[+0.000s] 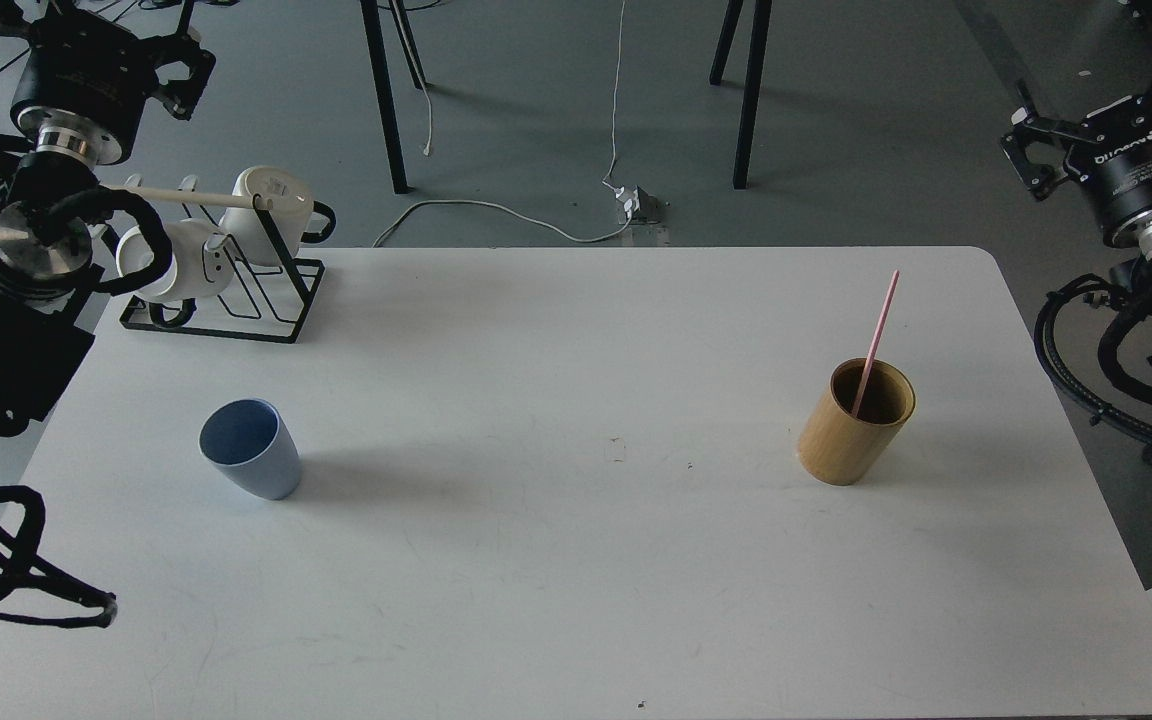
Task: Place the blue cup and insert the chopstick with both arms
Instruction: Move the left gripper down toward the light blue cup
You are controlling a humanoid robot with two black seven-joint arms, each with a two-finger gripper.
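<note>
The pale blue cup (251,447) stands upright on the left half of the white table (576,560), its darker inside showing. The pink chopstick (877,338) leans inside a tan bamboo cylinder (856,422) on the right half, its upper end sticking out well above the rim. My left gripper (179,72) is held high at the far left, beyond the table's back corner and far from the cup. My right gripper (1029,150) hangs off the table's right edge, well away from the chopstick. Both are seen small and dark, with nothing visibly between their fingers.
A black wire mug rack (236,290) with a pale wooden rod and white mugs (271,210) stands at the back left corner. Black chair or stand legs (386,100) and a white cable (496,210) lie on the floor behind the table.
</note>
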